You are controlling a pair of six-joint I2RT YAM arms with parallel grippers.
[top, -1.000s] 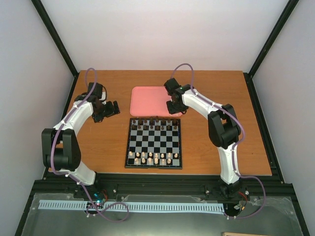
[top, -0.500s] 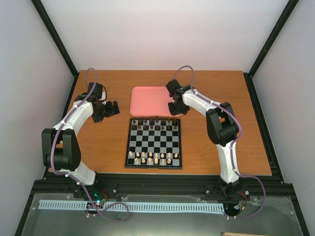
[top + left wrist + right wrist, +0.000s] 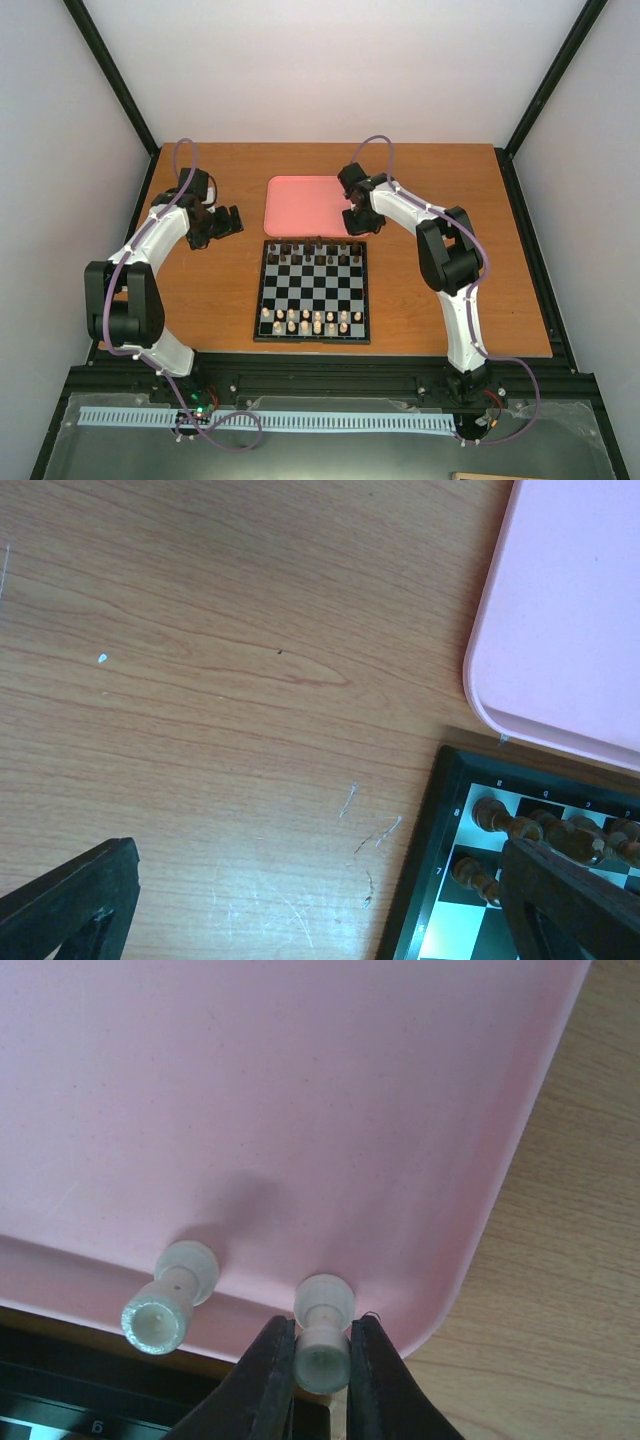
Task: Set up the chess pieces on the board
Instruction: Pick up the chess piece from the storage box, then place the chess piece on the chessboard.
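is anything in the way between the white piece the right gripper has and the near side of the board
Yes: two rows of dark brown chess pieces on the checkered chessboard's far side stand between the pink tray, where the right gripper clamps the cream-white piece, and the near rows. Lifting over them looks necessary.

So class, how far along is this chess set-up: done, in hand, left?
Done: dark pieces and many cream pieces stand on the board. In hand: right gripper pinches one cream piece on the pink tray. Left: place it and the piece beside it.
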